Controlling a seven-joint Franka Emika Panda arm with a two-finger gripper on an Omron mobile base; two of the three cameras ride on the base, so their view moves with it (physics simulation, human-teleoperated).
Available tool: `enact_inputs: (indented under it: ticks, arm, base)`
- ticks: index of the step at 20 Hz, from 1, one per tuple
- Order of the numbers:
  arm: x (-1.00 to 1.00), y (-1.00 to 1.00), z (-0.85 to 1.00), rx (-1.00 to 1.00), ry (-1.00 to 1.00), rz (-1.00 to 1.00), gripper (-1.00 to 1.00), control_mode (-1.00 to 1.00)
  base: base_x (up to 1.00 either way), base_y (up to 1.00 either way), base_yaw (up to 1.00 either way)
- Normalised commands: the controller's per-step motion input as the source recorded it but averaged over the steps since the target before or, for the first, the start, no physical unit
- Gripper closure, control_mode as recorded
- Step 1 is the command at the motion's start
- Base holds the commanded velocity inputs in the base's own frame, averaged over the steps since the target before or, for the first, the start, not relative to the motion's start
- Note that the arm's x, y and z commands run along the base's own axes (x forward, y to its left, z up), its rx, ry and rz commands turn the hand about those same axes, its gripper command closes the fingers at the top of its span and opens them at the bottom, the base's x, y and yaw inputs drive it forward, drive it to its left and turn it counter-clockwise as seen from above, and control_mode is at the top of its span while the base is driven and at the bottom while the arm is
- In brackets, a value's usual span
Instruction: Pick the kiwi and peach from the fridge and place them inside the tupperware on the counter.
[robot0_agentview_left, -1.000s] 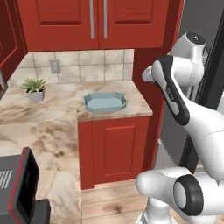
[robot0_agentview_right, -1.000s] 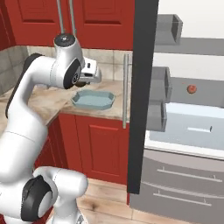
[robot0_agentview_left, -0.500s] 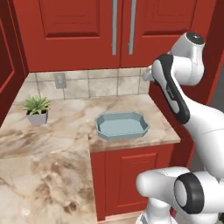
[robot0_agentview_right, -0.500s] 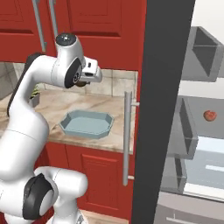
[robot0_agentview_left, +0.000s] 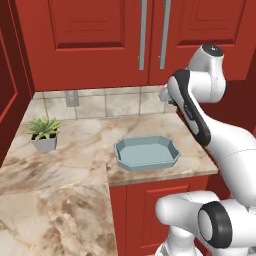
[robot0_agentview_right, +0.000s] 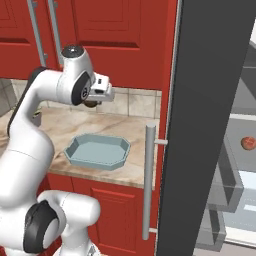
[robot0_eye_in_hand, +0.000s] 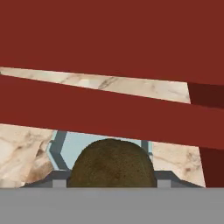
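Open room above tupperware (robot0_agentview_left: 147, 152); fridge (robot0_agentview_right: 210, 120) door flanks it.

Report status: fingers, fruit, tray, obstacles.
Fingers shut on kiwi, above counter. Tupperware holds nothing. Peach sits in fridge. Path unobstructed.

Brown kiwi (robot0_eye_in_hand: 111, 164) in hand above empty blue-grey tupperware (robot0_agentview_left: 147, 152); peach (robot0_agentview_right: 246, 143) in fridge (robot0_agentview_right: 212, 125).
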Motion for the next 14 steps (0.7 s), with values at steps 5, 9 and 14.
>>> enact_inputs:
  ticks: [5, 9, 14]
  arm:
    - [0.15, 0.2, -0.82, -0.04, 0.04, 0.0, 1.0, -1.0]
    - [0.33, 0.14, -0.9, -0.03, 0.04, 0.0, 1.0, -1.0]
    - [0.46, 0.09, -0.96, -0.04, 0.02, 0.0, 1.0, -1.0]
  base:
    - [0.0, 0.0, 0.0]
    - [0.0, 0.0, 0.0]
    - [0.0, 0.0, 0.0]
